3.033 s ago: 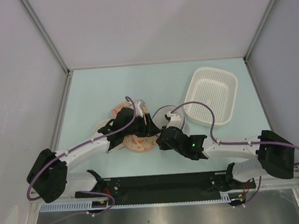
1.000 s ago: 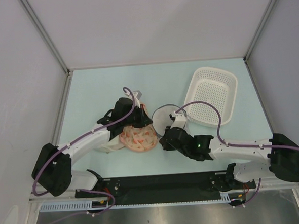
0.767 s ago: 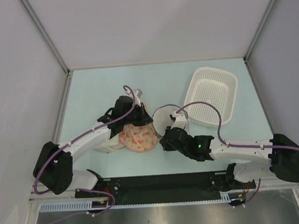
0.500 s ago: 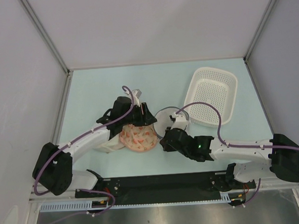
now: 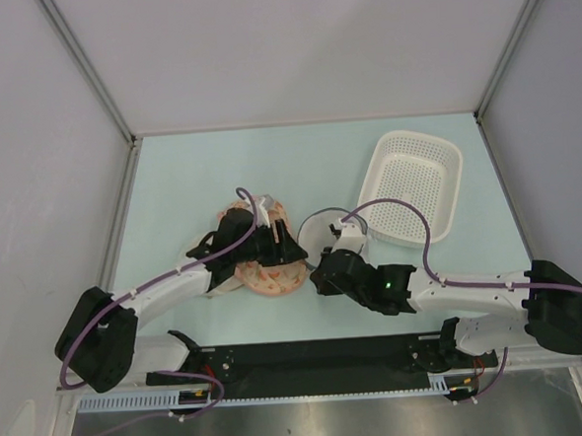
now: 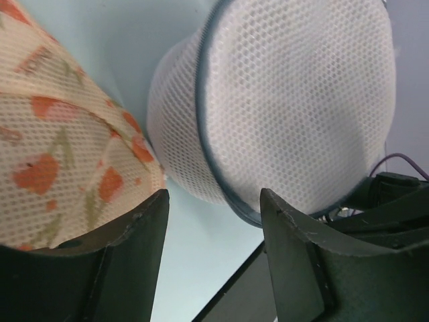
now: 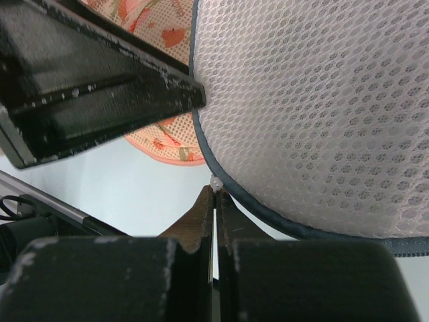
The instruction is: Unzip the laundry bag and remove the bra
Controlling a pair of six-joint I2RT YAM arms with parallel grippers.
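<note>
Right gripper (image 7: 214, 198) clamped on the zipper pull (image 7: 214, 182); left gripper (image 6: 214, 201) open just beside the bag.
Right jaws are fully together, tips pinching the small white pull at the navy zipper band (image 7: 268, 216). Left jaws are spread wide and hold nothing, poised over the gap between the peach floral padded item (image 6: 60, 147) and the laundry bag (image 7: 322, 114). The bag sits on the table (image 5: 190, 175) between the two grippers, just right of the floral item. The white perforated basket (image 5: 413, 186) is farther back right.
</note>
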